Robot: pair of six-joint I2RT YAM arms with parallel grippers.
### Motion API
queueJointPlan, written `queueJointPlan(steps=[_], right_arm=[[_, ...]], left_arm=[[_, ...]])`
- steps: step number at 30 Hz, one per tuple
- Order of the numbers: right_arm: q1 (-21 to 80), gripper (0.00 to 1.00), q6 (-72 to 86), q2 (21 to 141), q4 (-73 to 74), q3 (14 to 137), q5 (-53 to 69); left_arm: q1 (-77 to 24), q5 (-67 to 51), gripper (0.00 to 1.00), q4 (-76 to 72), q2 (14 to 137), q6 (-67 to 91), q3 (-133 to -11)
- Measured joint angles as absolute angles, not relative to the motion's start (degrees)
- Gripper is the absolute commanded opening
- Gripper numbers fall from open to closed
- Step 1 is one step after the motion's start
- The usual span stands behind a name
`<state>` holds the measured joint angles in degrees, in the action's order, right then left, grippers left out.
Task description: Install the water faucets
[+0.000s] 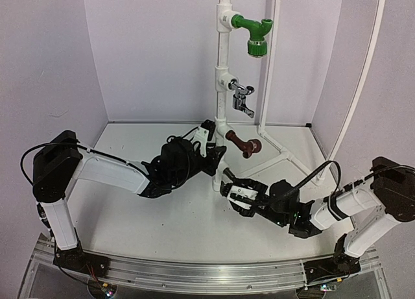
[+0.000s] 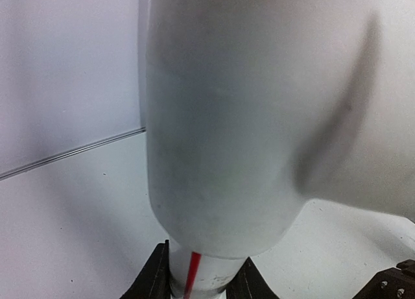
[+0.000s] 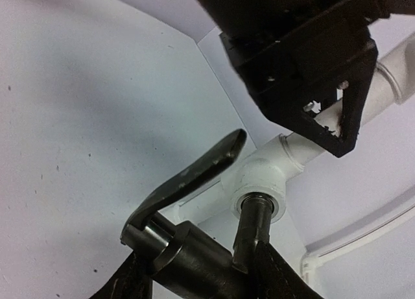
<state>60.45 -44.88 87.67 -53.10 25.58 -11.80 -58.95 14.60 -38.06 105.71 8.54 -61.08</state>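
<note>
The white bench (image 1: 162,221) carries a tall white pipe stand (image 1: 224,85), upright near the middle. The left arm (image 1: 110,172) reaches across from its side and the right arm (image 1: 350,208) lies low along the bench toward the foot of the stand.

The left end effector (image 1: 215,157) is closed on the lower part of the upright pipe, a finger (image 2: 155,279) pressed to each side of it. The right end effector (image 1: 232,185) is clamped on the dark faucet (image 3: 194,253), just below and in front of the other. The faucet's stem sits at the mouth of a white fitting (image 3: 259,189) low on the stand; I cannot tell how far in it goes. Its lever (image 3: 194,172) tilts up to one side.

Three faucets sit in the stand above it: the green faucet (image 1: 256,33) on top, then the silver faucet (image 1: 243,99), with the brown faucet (image 1: 246,145) lowest.
</note>
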Motion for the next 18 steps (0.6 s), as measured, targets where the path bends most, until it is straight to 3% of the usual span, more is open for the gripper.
queueJointPlan(steps=[4, 18], right_arm=[[60.21, 0.0, -31.54, 88.48, -56.42, 25.39, -10.59], [57.12, 0.02, 19.34, 88.07, -67.83, 21.97, -8.73]], left_arm=[[-58.78, 14.55, 0.0, -38.06, 105.71, 8.59, -61.08], [-58.56, 14.81, 0.0, -38.04, 105.71, 8.87, -61.08]])
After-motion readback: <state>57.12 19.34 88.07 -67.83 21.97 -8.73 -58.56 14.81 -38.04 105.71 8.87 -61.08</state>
